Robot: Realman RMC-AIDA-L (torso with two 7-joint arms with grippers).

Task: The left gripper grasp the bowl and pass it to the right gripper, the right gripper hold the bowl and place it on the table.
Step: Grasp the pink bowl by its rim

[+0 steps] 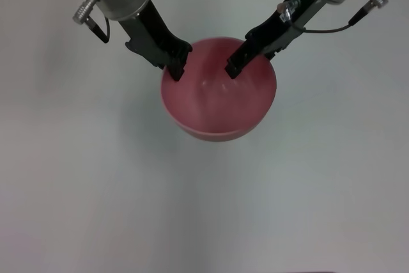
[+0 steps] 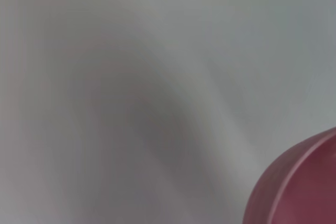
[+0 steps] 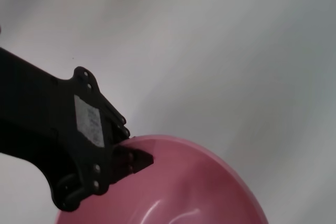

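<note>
Above the table (image 1: 77, 177), both the left gripper (image 1: 174, 68) and right gripper (image 1: 233, 68) clamp the bowl (image 1: 220, 103) rim.

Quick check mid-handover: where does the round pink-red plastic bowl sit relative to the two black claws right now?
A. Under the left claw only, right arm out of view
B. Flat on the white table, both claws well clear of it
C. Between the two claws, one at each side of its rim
C: in the head view the left gripper is at one side of the rim of the pink-red plastic bowl and the right gripper at the opposite side.
</note>
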